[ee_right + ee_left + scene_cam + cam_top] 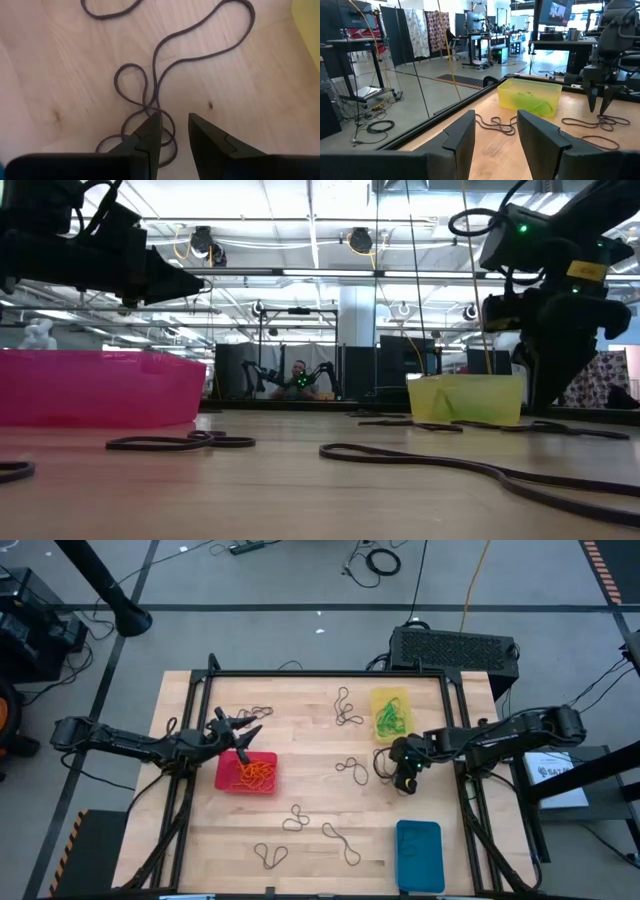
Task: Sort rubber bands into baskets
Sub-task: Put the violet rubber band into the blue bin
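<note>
High view | right gripper (404,783) apart over dark rubber band (150,95) | left gripper (247,730) apart

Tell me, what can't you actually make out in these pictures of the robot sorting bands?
- Blue basket: the high view shows that no bands lie inside.
- Red basket: the low view shows only its wall; contents hidden.
- Dark band: in the right wrist view the right gripper covers its lower loops; whether the fingers touch it is unclear.
- Left gripper: open, holding nothing visible.

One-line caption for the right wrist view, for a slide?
Right gripper, open, poised just above a tangle of dark rubber bands on the wooden table.
</note>
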Available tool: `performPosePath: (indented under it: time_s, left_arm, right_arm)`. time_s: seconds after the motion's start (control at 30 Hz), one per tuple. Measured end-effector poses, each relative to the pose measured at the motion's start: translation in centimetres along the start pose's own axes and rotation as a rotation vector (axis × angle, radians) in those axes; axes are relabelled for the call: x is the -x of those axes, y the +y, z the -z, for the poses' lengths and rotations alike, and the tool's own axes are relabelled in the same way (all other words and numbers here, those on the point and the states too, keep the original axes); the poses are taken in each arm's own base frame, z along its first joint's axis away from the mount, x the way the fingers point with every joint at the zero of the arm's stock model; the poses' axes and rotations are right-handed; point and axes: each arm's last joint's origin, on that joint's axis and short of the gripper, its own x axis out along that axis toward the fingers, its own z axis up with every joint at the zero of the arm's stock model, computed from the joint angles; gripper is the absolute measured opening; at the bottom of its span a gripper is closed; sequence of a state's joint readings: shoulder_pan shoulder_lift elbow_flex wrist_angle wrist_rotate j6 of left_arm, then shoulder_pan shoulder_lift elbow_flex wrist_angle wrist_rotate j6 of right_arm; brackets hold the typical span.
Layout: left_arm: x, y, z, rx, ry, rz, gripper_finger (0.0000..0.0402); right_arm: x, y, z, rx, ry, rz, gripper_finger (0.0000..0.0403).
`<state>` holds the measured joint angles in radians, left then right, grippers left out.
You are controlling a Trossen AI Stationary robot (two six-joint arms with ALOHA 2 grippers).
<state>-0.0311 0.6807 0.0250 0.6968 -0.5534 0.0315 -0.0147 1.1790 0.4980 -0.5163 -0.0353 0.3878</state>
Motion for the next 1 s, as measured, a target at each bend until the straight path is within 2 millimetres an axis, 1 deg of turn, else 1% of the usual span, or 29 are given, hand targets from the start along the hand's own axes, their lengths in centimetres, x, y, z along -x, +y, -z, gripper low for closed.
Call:
performPosePath:
  time_s: [0.1, 0.3, 0.43, 0.53, 0.67, 0.7, 0.77, 0.87, 1.0]
  left_arm:
    - [0.0, 0.0, 0.0, 0.0, 0.0, 0.0, 0.0154]
    - [0.0, 0.0, 0.0, 0.0, 0.001, 0.0, 0.0154]
    - [0.0, 0.0, 0.0, 0.0, 0.001, 0.0, 0.0154]
    - [0.0, 0.0, 0.0, 0.002, 0.002, 0.0, 0.0154]
    - [0.0, 0.0, 0.0, 0.007, 0.002, 0.0, 0.0154]
    - [0.0, 0.0, 0.0, 0.012, 0.002, 0.0, 0.0154]
    - [0.0, 0.0, 0.0, 0.023, 0.002, 0.0, 0.0154]
    - [0.0, 0.0, 0.0, 0.024, 0.002, 0.0, 0.0154]
    - [0.0, 0.0, 0.0, 0.026, 0.002, 0.0, 0.0154]
  right_arm:
    - [-0.5, 0.0, -0.1, 0.006, 0.015, 0.001, 0.0091]
    - [-2.1, 0.0, 0.1, 0.026, 0.073, 0.004, 0.0091]
    - [-2.4, -0.1, 0.1, 0.051, 0.089, 0.01, 0.0089]
    - [-2.1, -0.1, 0.1, 0.065, 0.07, 0.003, 0.0071]
    - [-1.3, 0.0, 0.2, 0.072, 0.038, -0.011, 0.0016]
    - [-1.0, 0.0, 0.1, 0.074, 0.029, -0.014, 0.0008]
    - [-0.3, 0.3, -0.5, 0.08, -0.019, -0.027, 0.0008]
    - [0.7, 0.5, -0.8, 0.081, -0.045, -0.036, 0.0004]
    - [2.2, 1.1, -1.6, 0.037, -0.101, -0.065, 0.0003]
